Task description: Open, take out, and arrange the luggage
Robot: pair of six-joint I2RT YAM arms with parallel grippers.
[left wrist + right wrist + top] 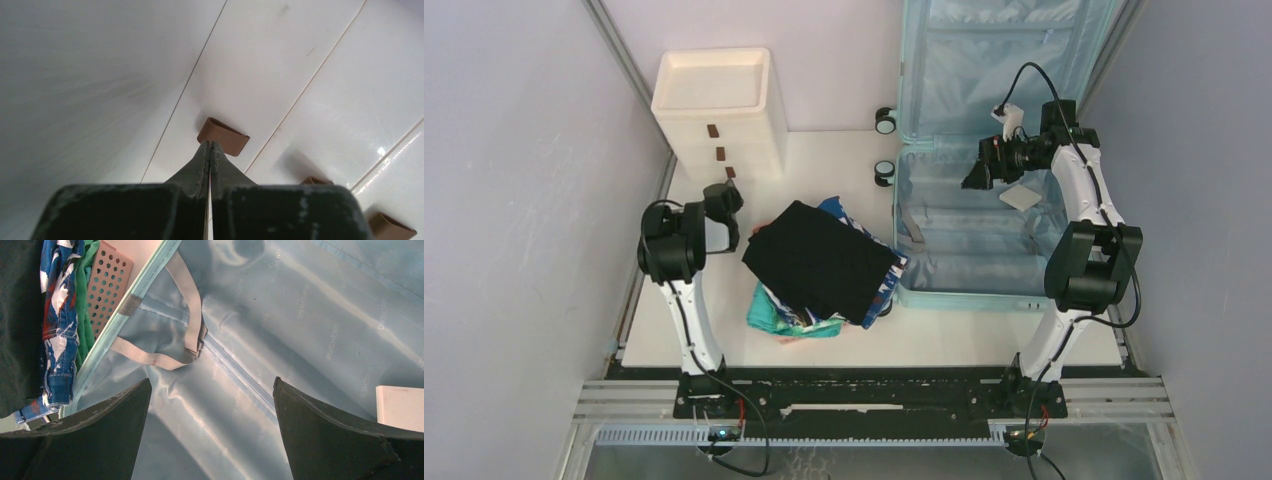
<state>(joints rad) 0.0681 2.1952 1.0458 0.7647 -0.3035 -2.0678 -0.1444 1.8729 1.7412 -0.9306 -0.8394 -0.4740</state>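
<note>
The luggage [964, 245] lies open at the right of the table, its lid propped upright against the back wall and its light blue lining [300, 315] bare. My right gripper [973, 178] hovers over the lower half, open, with only lining between its fingers [211, 380]. A flat white item [1021, 197] lies in the shell, also in the right wrist view at the right edge [400, 407]. My left gripper [723, 196] is shut at the front of the white drawer box, its tips [210, 146] meeting against the lower edge of a brown handle [223, 136].
The white three-drawer box [719, 110] stands at the back left. Folded clothes [824, 262], black on top, are piled at the table's middle on a pink perforated basket [107, 280]. Grey elastic straps [187, 305] lie across the lining. Two suitcase wheels [885, 121] stick out leftward.
</note>
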